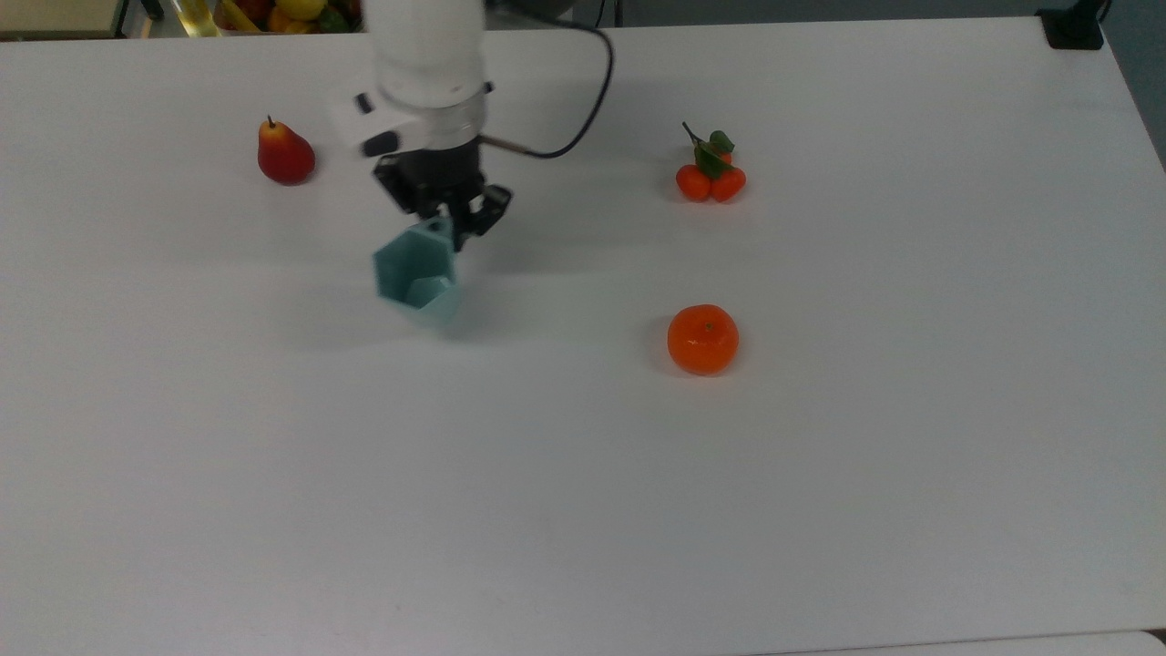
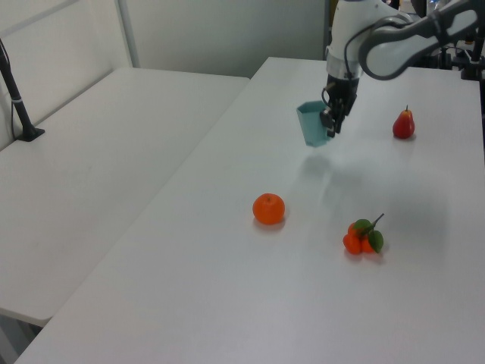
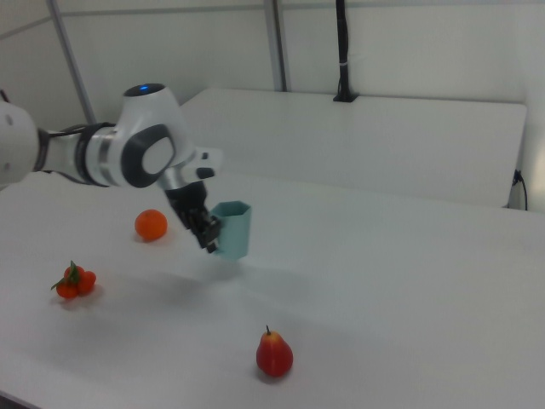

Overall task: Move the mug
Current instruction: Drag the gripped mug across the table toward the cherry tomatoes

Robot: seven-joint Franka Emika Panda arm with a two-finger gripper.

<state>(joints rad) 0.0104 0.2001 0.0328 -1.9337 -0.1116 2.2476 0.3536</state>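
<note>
The pale teal faceted mug (image 1: pixel 416 278) (image 2: pixel 312 132) (image 3: pixel 232 228) hangs in the air above the white table (image 1: pixel 583 510), its shadow lying on the surface below it. My gripper (image 1: pixel 448 230) (image 2: pixel 331 125) (image 3: pixel 210 236) is shut on the mug's flat handle at the rim. In the top view the mug sits left of centre, well to the left of the orange (image 1: pixel 702 339).
A red pear (image 1: pixel 285 152) (image 2: pixel 403 123) (image 3: pixel 274 354) stands at the top view's upper left. An orange (image 2: pixel 268 208) (image 3: pixel 151 225) and a leafy cluster of small orange fruits (image 1: pixel 710 173) (image 2: pixel 363 236) (image 3: pixel 74 279) lie on the top view's right half.
</note>
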